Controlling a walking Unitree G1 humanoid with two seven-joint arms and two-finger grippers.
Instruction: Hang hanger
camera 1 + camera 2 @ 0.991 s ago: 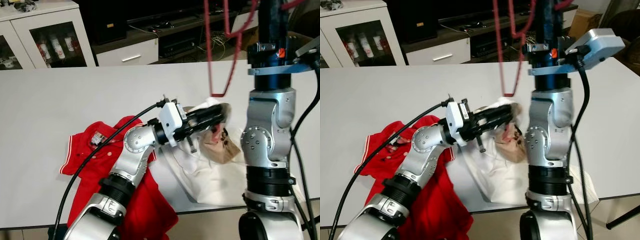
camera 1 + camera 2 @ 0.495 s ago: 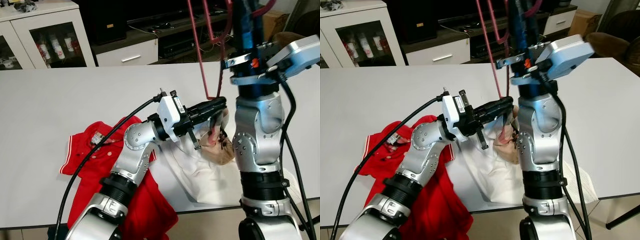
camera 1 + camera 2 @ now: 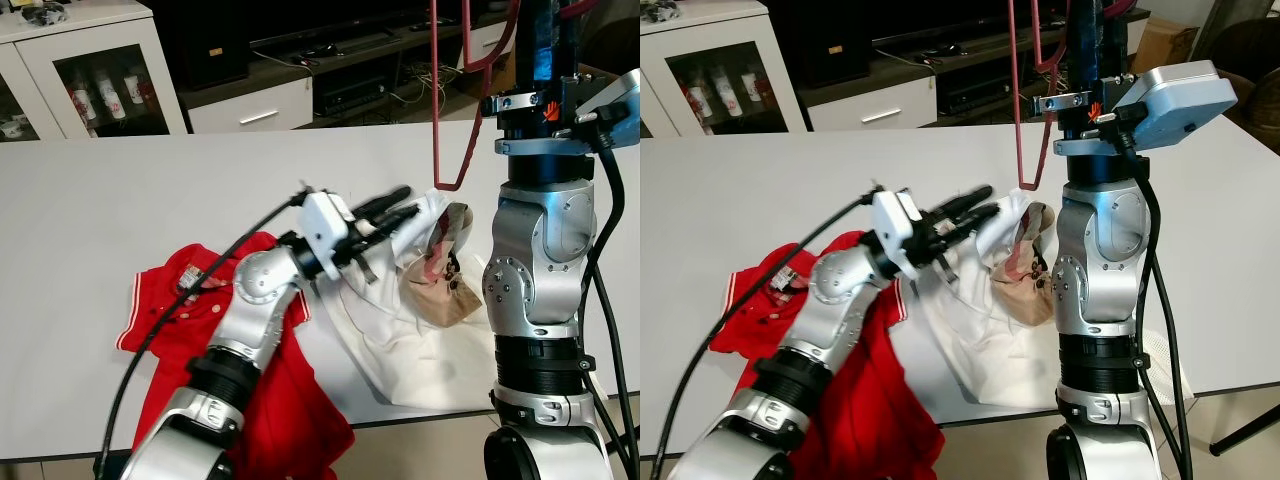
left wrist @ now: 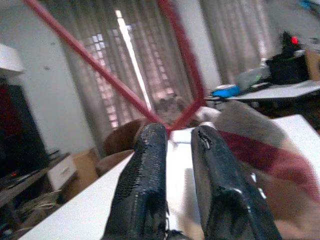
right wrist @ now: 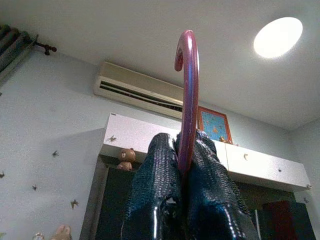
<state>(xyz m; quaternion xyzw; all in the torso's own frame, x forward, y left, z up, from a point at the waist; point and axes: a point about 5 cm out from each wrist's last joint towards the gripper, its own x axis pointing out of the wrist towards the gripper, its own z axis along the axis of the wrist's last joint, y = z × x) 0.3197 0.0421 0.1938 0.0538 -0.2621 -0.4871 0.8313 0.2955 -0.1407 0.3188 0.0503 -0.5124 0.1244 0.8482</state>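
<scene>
the red hanger [image 3: 452, 120] is held up above the white table [image 3: 100, 200], its lower corner hanging just over the white garment [image 3: 400, 330]. the right tool [image 5: 181, 200] is clamped on the hanger's neck, the hook [image 5: 186, 55] standing up from between the two black fingers toward the ceiling. the right arm [image 3: 540, 260] rises upright at the near edge of the table, right beside the white garment.

the left tool [image 3: 395, 208] reaches over the white garment toward the hanger's lower corner; its fingers [image 4: 145, 185] stand narrowly apart and grip nothing, with the hanger's corner seen just beyond their tips.

on the white garment lies a beige cloth with a dark red band [image 3: 440, 275], between the left tool and the right arm. a red polo shirt [image 3: 180, 290] lies on the table to the left of the white garment and spills over the near edge. behind the table stand a white glass-door cabinet [image 3: 90, 75] and a low tv unit [image 3: 300, 80].
</scene>
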